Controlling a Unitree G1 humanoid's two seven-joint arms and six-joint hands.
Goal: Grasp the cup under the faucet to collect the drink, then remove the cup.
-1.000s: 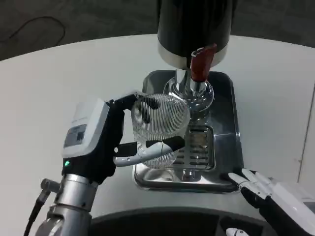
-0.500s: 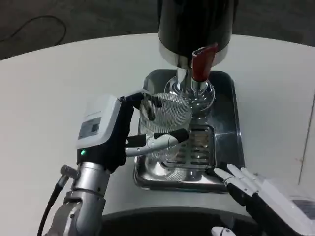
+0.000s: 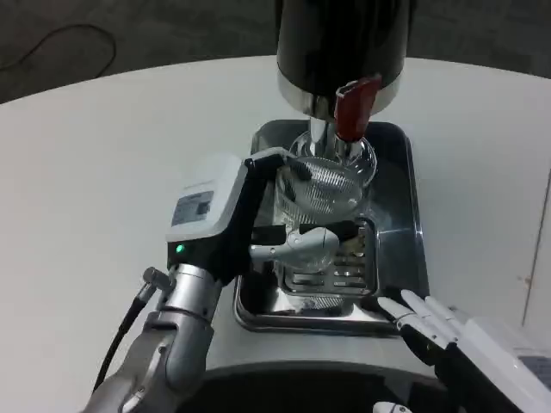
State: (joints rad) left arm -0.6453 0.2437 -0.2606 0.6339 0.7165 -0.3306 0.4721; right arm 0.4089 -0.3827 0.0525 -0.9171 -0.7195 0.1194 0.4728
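Left hand (image 3: 258, 219) is wrapped around the ribbed clear cup (image 3: 320, 206), fingers curled round its far side and the thumb across the front, so it's got a proper grip. The cup sits above the slotted grate of the metal drip tray (image 3: 405, 249), right below the red faucet lever (image 3: 353, 110) of the black dispenser (image 3: 342, 43). Can't tell if the cup's base is touching the grate. Right hand (image 3: 465, 340) is down at the lower right corner, near the tray's front edge, fingers spread and holding nothing. All of it on the white tabletop (image 3: 103, 163).
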